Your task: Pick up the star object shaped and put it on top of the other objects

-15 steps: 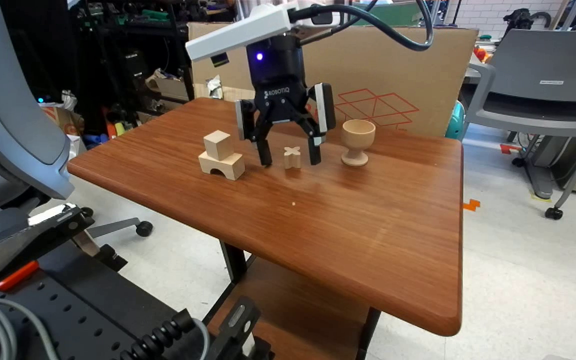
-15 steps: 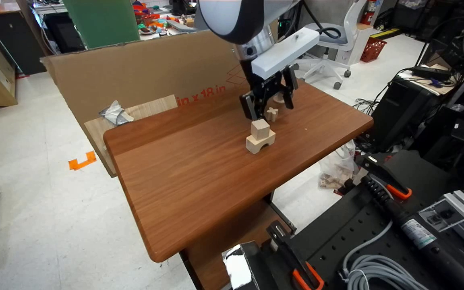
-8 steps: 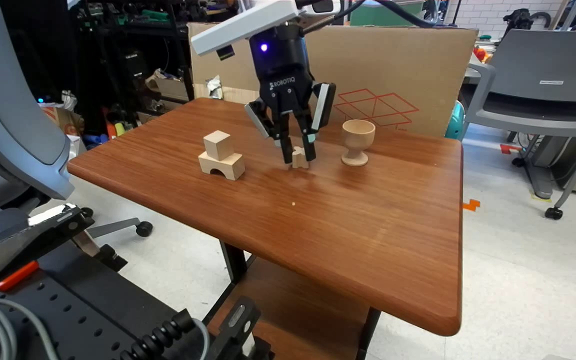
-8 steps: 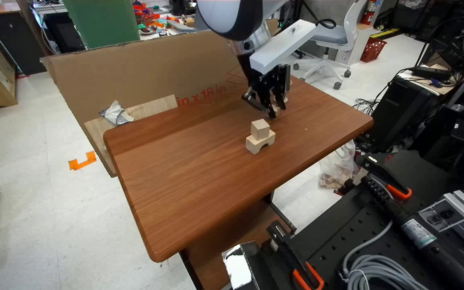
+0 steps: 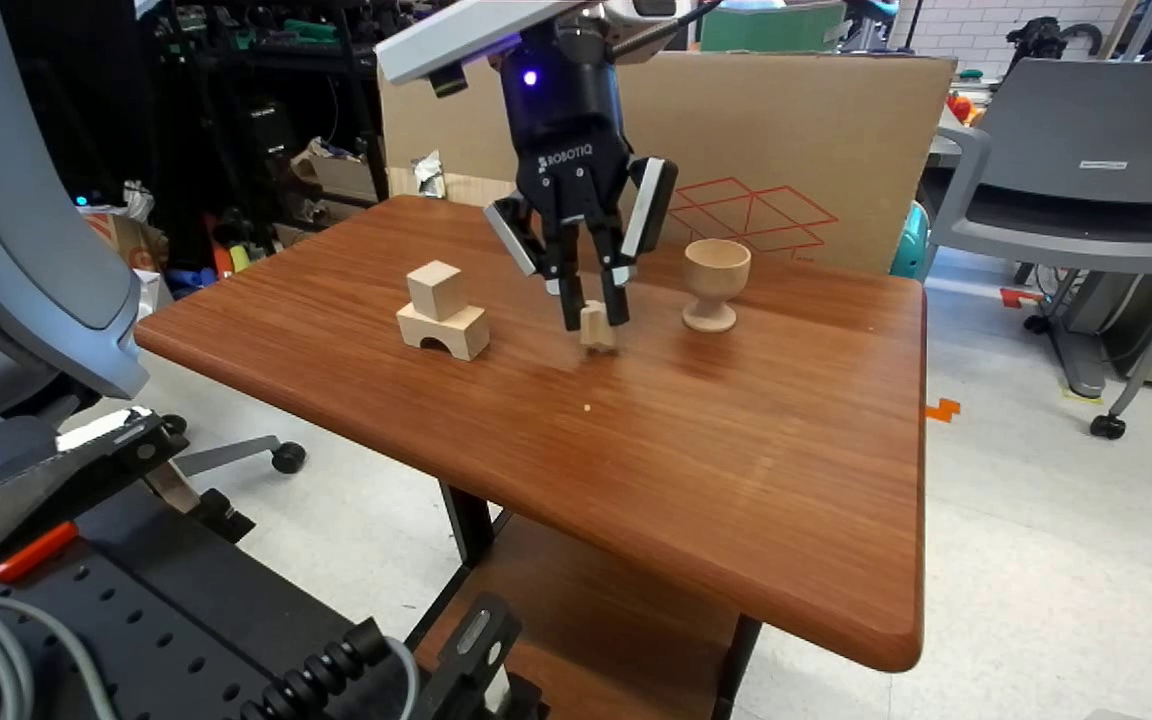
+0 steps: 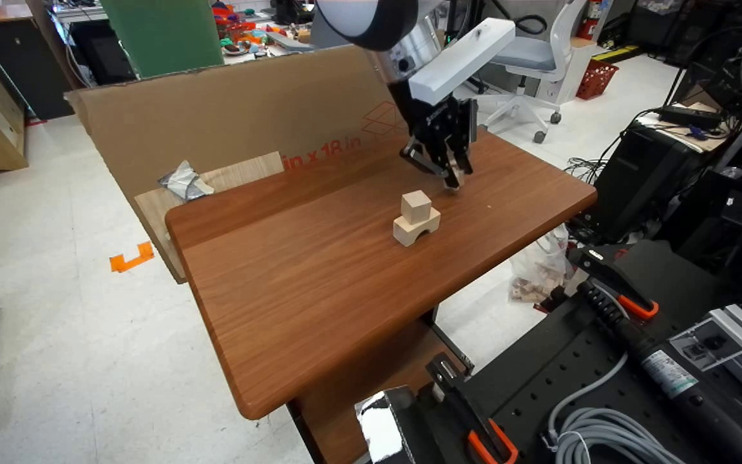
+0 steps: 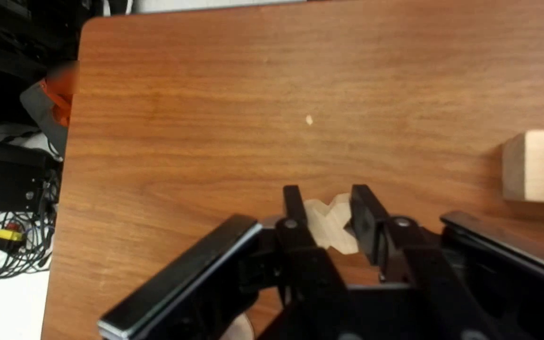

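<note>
In an exterior view, your gripper [image 5: 596, 318] points down over the table [image 5: 696, 440], leaning slightly, its fingers [image 5: 616, 303] pinching the star object [image 5: 597, 333], whose lower part shows below the tips. You cannot tell whether its underside touches the wood. From the star object, you find the arch block [image 5: 460, 334] at 9 o'clock, opening downward, with the cube [image 5: 438, 290] seated on top of it. The wooden goblet [image 5: 716, 275] stands upright between 2 and 3 o'clock, and a pale speck [image 5: 587, 408] lies at 6 o'clock.

In an exterior view, your gripper [image 6: 460, 175] hides most of the star object, leaving you a sliver of pale wood between the tips. The arch block and the cube sit between 7 and 8 o'clock, apart from the fingers. A cardboard sheet [image 6: 229, 116] with red printing rises toward 10 o'clock.

In the wrist view, you see the star object [image 7: 331, 226] gripped at its 9 and 3 o'clock sides, its notched outline showing in the gap. The speck lies just short of 12 o'clock. Part of the stacked pair, cut off by the right edge, shows between 2 and 3 o'clock.
</note>
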Robot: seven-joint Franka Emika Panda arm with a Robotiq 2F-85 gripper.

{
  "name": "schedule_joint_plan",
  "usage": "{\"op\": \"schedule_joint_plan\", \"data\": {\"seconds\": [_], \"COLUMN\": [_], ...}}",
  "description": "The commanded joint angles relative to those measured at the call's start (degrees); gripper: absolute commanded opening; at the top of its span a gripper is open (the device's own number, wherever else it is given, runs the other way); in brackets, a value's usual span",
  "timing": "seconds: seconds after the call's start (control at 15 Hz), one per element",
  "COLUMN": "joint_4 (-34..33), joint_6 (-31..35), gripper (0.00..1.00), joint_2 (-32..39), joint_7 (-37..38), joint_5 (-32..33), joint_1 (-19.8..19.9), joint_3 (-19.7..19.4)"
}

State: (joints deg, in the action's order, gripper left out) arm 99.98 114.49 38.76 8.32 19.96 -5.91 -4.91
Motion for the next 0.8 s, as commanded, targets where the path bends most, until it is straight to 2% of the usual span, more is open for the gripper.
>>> {"op": "schedule_joint_plan", "data": {"seconds": [0.0, 0.2, 0.4, 0.73], "joint_4": [2.2, 1.5, 1.0, 0.9], "joint_6": [-8.8, -14.9, -17.0, -14.6], "gripper": [0.08, 0.08, 0.08, 0.08], "joint_2": [-5.8, -8.3, -9.8, -9.1], "joint_7": [-3.3, -2.4, -1.3, 2.4], "joint_5": [-4.5, -10.6, -15.9, -19.4], "joint_1": [1.3, 2.4, 3.2, 2.4], "joint_3": [2.0, 3.0, 3.5, 3.5]}}
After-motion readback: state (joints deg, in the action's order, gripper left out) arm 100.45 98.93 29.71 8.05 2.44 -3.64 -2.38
